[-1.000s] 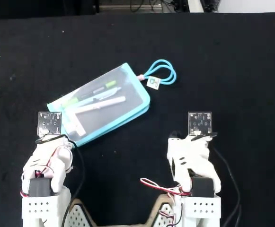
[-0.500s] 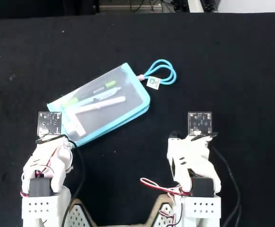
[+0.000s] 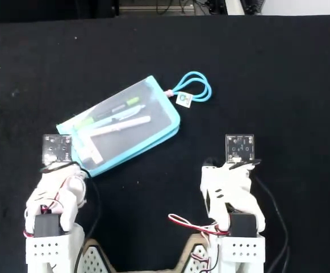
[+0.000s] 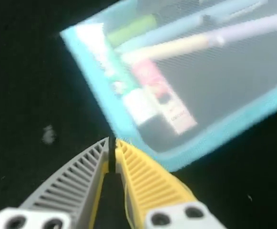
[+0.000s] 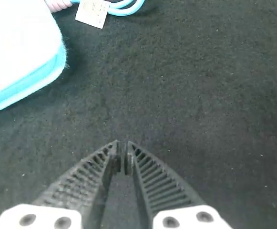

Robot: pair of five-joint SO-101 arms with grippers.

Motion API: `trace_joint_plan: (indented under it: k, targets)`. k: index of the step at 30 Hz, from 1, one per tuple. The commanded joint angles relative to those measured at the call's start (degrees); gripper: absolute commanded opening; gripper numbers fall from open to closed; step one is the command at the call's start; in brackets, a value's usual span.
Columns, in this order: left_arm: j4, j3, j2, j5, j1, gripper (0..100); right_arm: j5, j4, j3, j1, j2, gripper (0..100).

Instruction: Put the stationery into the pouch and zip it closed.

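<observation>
Lying flat and slantwise on the black tabletop (image 3: 267,85), the pouch (image 3: 122,125) is a rounded rectangle with a translucent, finely meshed front panel and a soft turquoise fabric border. The stationery is inside it, visible through the mesh: a slim green marker (image 3: 132,102), a long white pen (image 3: 125,125) and, near the lower end, a flat oblong piece with a pink-and-white wrapper (image 4: 162,95). From the pouch's upper corner a smooth turquoise cord (image 3: 194,88) curls into a double loop on the cloth, with a small square white tag (image 3: 184,100) beside it. In the right wrist view, the tabletop has a matte, felt-like nap.

The left gripper (image 4: 113,148) has wedge-shaped ribbed fingers, one grey and one yellow, pressed together tip to tip and holding nothing. Their tips sit right at the turquoise edge of the pouch's lower end; whether they touch it cannot be told. In the high view, this arm's white plastic body stands at the near left, with its square camera block beside that end of the pouch.

The right gripper (image 5: 123,155) has dark ribbed fingers, likewise pressed together and empty, over bare cloth. The pouch's rounded corner (image 5: 28,57) and the tag (image 5: 93,12) lie apart from it.
</observation>
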Motion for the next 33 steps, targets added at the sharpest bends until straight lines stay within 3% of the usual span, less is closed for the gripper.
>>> trace_joint_plan:
  k: [1,24,33]
  targets:
    - [-2.0,1.5,-0.6,6.7,-5.9,3,-0.1,0.4,-0.2,0.8,-5.1,2.1]
    - [-2.3,1.5,-0.6,9.0,-6.6,3,-0.1,-0.1,-0.2,4.2,-5.5,2.1]
    - [-2.3,1.5,-0.4,9.0,-6.7,3,-0.1,6.4,-0.2,4.5,-5.5,2.1]
